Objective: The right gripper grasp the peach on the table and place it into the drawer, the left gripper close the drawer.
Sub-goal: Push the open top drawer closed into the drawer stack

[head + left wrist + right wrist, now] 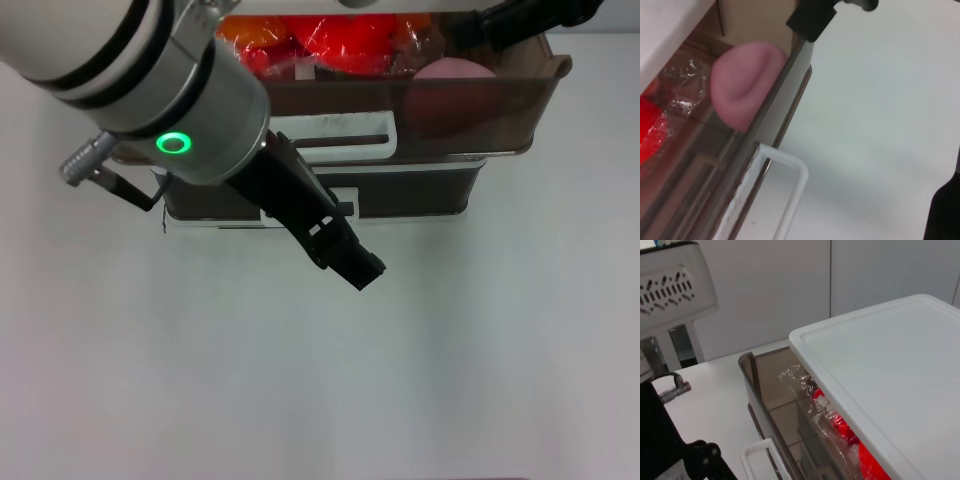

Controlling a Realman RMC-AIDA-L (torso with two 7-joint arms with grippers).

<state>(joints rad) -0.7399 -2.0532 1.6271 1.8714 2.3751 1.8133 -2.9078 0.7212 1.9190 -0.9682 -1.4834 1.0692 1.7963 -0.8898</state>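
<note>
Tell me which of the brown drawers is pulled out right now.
The large upper drawer with the wide white handle: it juts out with the peach and red packets inside. The shallower drawer below sits pushed in.

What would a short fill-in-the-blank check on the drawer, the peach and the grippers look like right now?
1. The peach now lies inside the ____, beside red packets.
2. The drawer is still pulled ____.
3. The left gripper hangs over the table in front of the drawer's white ____.
4. The arm above the left gripper carries a glowing ____ ring light.

Missing words: drawer; open; handle; green
</note>
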